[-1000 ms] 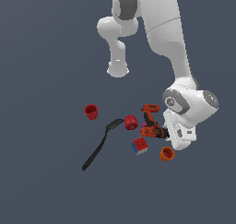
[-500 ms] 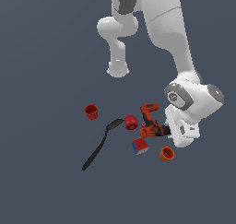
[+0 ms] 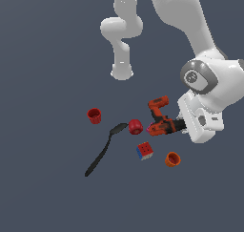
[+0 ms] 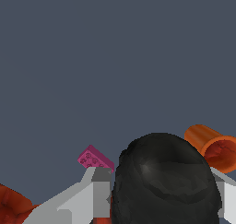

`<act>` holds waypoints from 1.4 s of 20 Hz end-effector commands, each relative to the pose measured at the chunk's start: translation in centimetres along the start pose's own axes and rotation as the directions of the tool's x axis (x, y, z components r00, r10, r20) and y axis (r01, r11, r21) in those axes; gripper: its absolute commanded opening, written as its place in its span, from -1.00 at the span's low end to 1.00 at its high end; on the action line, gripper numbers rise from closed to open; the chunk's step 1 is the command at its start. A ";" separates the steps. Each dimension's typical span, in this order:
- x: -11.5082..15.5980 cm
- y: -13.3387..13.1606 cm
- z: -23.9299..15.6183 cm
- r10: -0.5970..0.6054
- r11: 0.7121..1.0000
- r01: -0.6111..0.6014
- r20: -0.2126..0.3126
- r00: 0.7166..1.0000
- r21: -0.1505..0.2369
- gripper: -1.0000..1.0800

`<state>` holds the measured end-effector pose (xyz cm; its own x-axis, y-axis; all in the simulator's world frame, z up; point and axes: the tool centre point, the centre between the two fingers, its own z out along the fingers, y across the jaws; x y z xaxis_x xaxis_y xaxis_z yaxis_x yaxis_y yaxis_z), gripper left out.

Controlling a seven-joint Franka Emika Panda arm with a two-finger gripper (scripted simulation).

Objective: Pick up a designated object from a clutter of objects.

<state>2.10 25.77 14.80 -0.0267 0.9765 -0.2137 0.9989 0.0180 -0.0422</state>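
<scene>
My gripper [image 4: 159, 191] straddles the dark chuck end of the cordless drill [image 3: 161, 119], fingers either side and closed on it, its long body stretching away toward the red ball [image 3: 135, 126].

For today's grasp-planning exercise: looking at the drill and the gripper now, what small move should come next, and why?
Probably keep the fingers closed and carry on lifting. In the wrist view the drill has its dark chuck end filling the gap of the gripper, a finger on each side. The pads already hold it.
</scene>
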 end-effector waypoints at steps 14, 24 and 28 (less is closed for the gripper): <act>-3.2 -0.4 -17.7 0.000 1.000 0.000 -0.004 1.000 -0.004 -1.00; -4.1 -0.2 -22.9 0.003 1.000 -0.003 -0.002 1.000 -0.004 -1.00; -4.2 -0.1 -23.4 0.003 1.000 -0.003 -0.002 1.000 -0.004 -1.00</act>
<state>2.94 26.65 38.02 -0.0248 0.9767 -0.2133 0.9990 0.0162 -0.0423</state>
